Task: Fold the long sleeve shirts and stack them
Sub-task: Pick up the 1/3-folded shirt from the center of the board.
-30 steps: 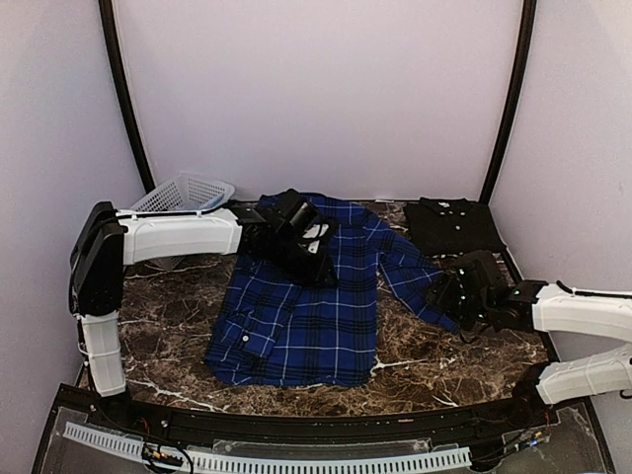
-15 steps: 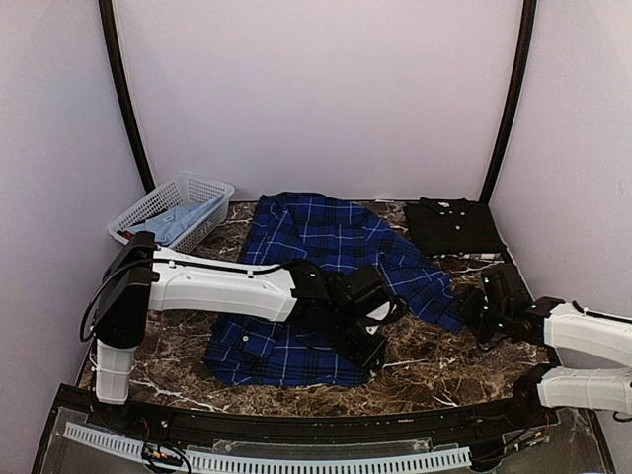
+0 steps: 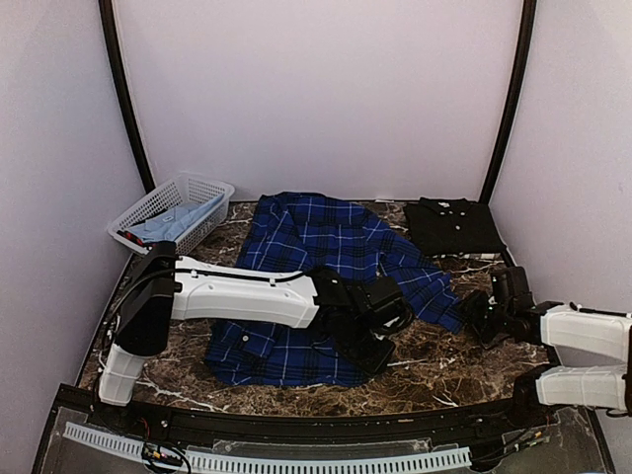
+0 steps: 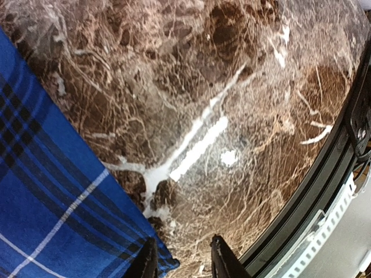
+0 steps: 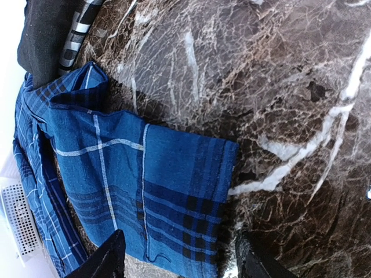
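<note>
Across the middle of the marble table (image 3: 449, 360) the plaid shirt (image 3: 321, 247) lies spread flat with its left sleeve folded in, while the black shirt (image 3: 452, 225) sits already folded at the far right corner, probably as the base of the stack. Left gripper (image 4: 181, 263) is low at the near right hem corner, fingers a narrow gap apart with nothing pinched, apparently set to take that corner for a fold. Right gripper (image 5: 179, 258) has fingers spread wide either side of the sleeve cuff (image 5: 174, 174), gripping nothing, likely lined up to bring the sleeve in.

Folded shirt (image 3: 452, 225) lies right of spread shirt (image 3: 316, 247), basket (image 3: 219, 188) left.
</note>
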Available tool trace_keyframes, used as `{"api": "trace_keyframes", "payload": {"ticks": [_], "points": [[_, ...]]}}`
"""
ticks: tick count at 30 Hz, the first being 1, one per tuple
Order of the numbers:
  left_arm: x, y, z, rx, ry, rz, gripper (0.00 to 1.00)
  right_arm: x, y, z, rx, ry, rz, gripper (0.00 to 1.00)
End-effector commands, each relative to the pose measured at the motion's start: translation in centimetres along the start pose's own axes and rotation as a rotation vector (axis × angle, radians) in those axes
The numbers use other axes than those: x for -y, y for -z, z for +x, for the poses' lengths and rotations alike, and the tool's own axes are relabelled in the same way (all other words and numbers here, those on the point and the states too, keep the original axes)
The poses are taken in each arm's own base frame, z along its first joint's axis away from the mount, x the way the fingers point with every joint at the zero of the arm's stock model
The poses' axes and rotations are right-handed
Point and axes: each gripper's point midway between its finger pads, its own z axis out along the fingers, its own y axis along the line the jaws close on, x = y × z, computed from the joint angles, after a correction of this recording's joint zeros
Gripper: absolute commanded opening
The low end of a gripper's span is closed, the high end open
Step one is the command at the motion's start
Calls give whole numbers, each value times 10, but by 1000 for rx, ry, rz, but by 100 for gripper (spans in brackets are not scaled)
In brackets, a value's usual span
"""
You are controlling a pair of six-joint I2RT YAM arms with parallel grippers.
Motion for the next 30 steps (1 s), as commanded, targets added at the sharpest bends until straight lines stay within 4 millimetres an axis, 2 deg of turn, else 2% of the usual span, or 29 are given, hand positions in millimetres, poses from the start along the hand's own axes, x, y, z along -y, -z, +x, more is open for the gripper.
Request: {"api": "trace_keyframes", "payload": {"ticks": [1,5,10,13,15,18,20,22,24,27,30], "points": [[-3,6,1,-20,44,-43,31,10,-4,8,-40,-14,13,61],[-9,0,10,-56,87,-72,31,9,-9,11,-65,14,13,58],[-10,-3,15,-79,77,-72,30,12,-17,17,-89,-2,-7,45],[-14,-8,20,-97,60,-86,30,10,-19,15,-76,1,-7,39],[-15,-11,22,-107,52,-89,29,9,-18,13,-67,-7,-16,31],[-18,-13,23,-110,38,-103,23,1,-17,10,-56,-9,-50,13],[-22,-11,22,-110,29,-128,16,-8,-14,7,-51,10,-70,1],[-23,-4,18,-98,20,-144,6,-18,-10,2,-39,38,-86,0],[-20,3,13,-80,5,-136,0,-33,-3,-7,-9,87,-108,0],[-13,13,7,-54,-24,-104,0,-64,19,-26,75,178,-123,0],[4,29,-1,-18,-58,-22,0,-98,47,-50,197,252,-147,0]]}}
